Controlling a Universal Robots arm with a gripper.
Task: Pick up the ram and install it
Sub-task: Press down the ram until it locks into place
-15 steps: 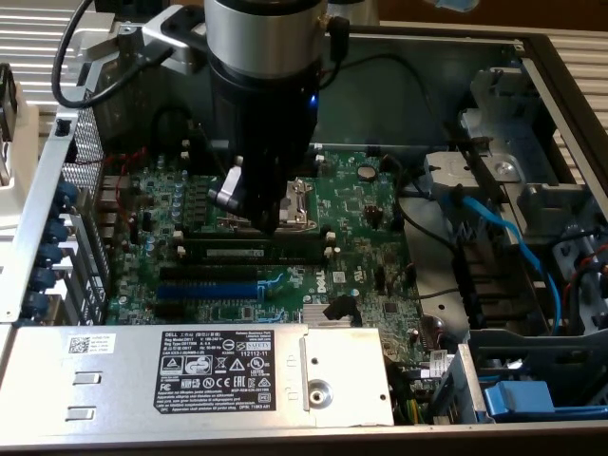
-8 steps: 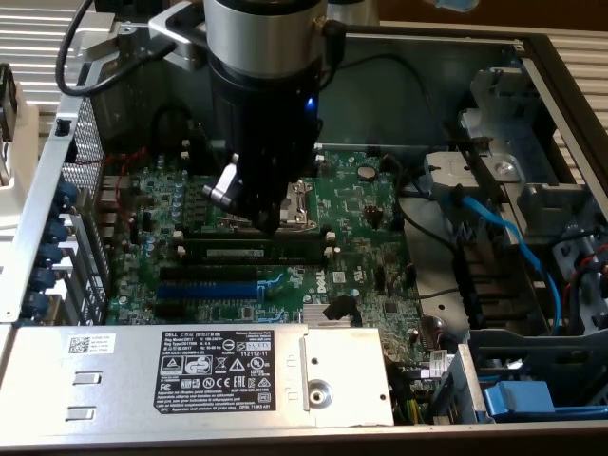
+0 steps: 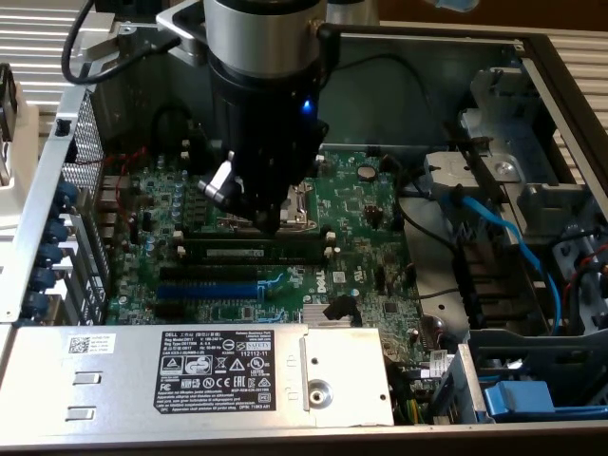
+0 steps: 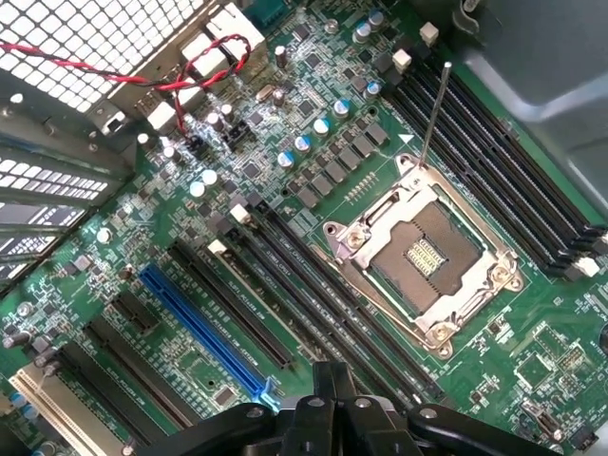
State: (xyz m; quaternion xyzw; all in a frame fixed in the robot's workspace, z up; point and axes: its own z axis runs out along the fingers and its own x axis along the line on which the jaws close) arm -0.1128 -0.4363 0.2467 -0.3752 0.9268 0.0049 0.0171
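The ram (image 3: 249,253) is a long dark stick with a white label strip. It stands on edge in a black slot on the green motherboard (image 3: 366,204), just in front of the CPU socket (image 3: 296,204). My gripper (image 3: 269,220) hangs right above and slightly behind the ram's middle, close to its top edge. In the wrist view the gripper (image 4: 332,385) has its dark fingers pressed together, shut with nothing visible between them. Beyond them long black memory slots (image 4: 313,304) run beside the CPU socket (image 4: 427,252).
A blue expansion slot (image 3: 207,288) (image 4: 204,332) lies in front of the ram. A grey metal cover with a Dell label (image 3: 214,370) spans the case front. Blue cables (image 3: 503,237) and drive brackets fill the exterior view's right. Red-black wires (image 4: 190,71) run by the perforated case wall.
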